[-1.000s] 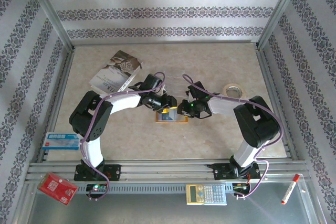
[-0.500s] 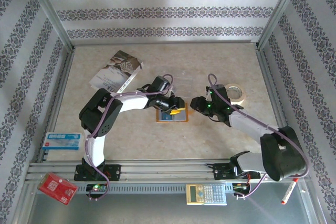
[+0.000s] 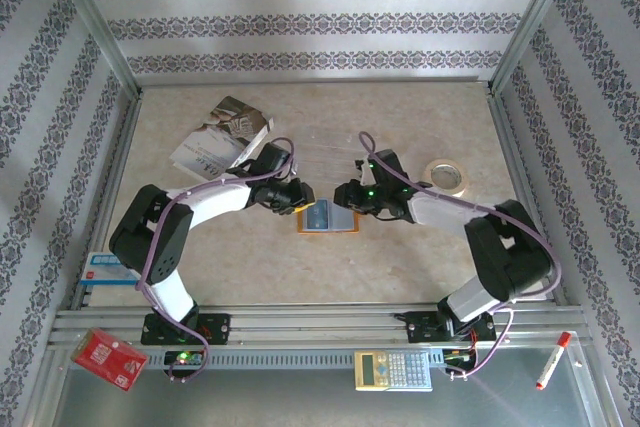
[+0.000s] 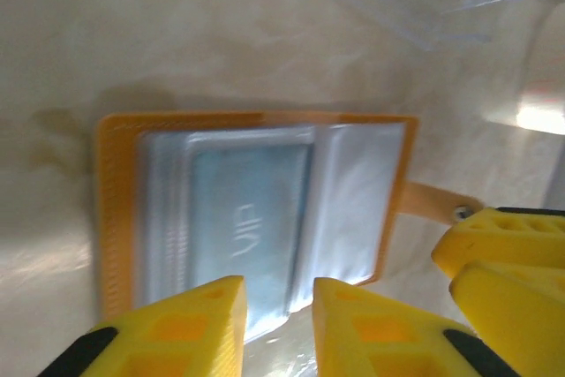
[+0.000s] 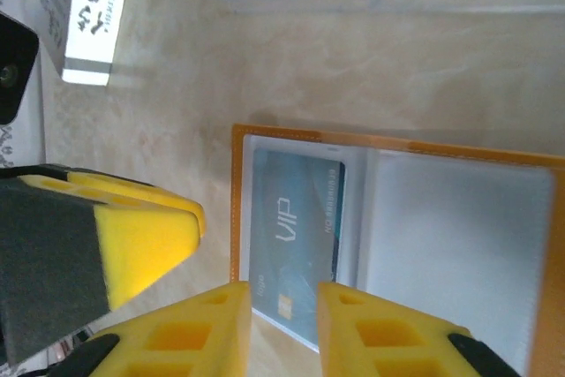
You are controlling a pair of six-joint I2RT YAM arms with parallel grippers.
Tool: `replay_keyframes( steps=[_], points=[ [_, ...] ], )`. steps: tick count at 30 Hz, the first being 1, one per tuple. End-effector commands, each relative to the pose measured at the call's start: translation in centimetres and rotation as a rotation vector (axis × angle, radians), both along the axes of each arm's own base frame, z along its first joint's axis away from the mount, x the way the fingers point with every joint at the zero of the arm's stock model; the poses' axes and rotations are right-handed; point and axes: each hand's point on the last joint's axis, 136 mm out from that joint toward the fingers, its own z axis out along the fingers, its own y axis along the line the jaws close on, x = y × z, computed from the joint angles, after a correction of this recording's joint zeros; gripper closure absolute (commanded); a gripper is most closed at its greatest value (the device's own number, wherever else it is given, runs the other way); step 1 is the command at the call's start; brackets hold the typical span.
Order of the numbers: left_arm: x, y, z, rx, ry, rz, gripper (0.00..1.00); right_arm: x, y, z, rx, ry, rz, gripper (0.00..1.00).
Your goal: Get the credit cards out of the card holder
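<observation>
The card holder [image 3: 345, 219] lies open and flat, inside up, near the middle of the table [image 3: 420, 272]. It is an orange bifold lined with clear plastic pockets. A blue credit card [image 5: 296, 236] printed "VIP" sits in the left pocket, its long side running near to far. The right pocket looks pale grey-white.

Left fingers [image 4: 190, 324] and right fingers [image 5: 207, 328] narrowly apart
</observation>
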Motion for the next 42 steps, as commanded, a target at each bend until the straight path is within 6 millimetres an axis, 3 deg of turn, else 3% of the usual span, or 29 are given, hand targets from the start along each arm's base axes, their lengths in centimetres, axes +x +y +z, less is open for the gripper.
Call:
replay_keyframes(
  steps=[1, 7, 15, 31, 42],
  points=[
    [-0.9, 1.4, -2.1, 0.085, 0.05, 0.014, 0.77, 0.1, 1.2, -0.9, 0.02, 0.031, 0.026, 0.76],
    [-0.6, 0.0, -2.7, 0.01, 0.07, 0.003, 0.78, 0.2, 1.8, -2.4, 0.042, 0.056, 0.037, 0.78],
    [-0.9, 0.2, -3.5, 0.026, 0.089, 0.002, 0.81, 0.1, 2.1, -4.1, 0.063, 0.098, 0.033, 0.82],
    [-0.2, 0.0, -1.1, 0.007, 0.04, 0.001, 0.81, 0.0, 0.8, -5.3, 0.022, 0.121, -0.011, 0.8],
    [-0.6, -0.3, -3.1, 0.005, 0.089, -0.001, 0.82, -0.1, 1.0, -5.8, 0.021, 0.145, -0.006, 0.78]
  ],
)
